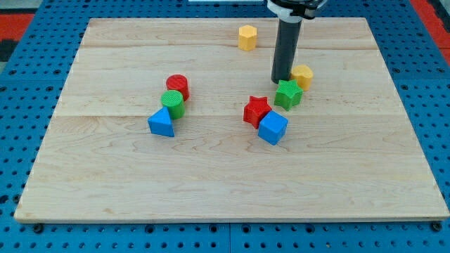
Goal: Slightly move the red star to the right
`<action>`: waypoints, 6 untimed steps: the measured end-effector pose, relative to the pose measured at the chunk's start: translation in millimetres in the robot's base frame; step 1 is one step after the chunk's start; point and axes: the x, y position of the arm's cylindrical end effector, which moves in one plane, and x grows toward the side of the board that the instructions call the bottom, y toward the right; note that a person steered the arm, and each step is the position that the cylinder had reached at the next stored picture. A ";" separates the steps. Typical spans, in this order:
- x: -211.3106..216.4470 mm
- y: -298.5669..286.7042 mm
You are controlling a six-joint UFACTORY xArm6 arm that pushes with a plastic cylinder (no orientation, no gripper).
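The red star (256, 110) lies near the board's middle, touching the blue cube (273, 128) at its lower right. The green star (288, 93) sits just to its upper right. My tip (282, 79) stands right above the green star's top edge, up and to the right of the red star, with a small gap to it. A yellow heart-shaped block (303, 75) sits beside my rod on the view's right.
A yellow hexagon block (247, 37) sits near the view's top. At the view's left, a red cylinder (177, 86), a green cylinder (172, 102) and a blue triangular block (162, 123) stand in a close column. The wooden board (211, 183) lies on a blue pegboard.
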 end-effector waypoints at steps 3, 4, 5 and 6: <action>-14.2 -13.1; 1.1 -83.5; 51.0 -102.6; 88.4 -113.2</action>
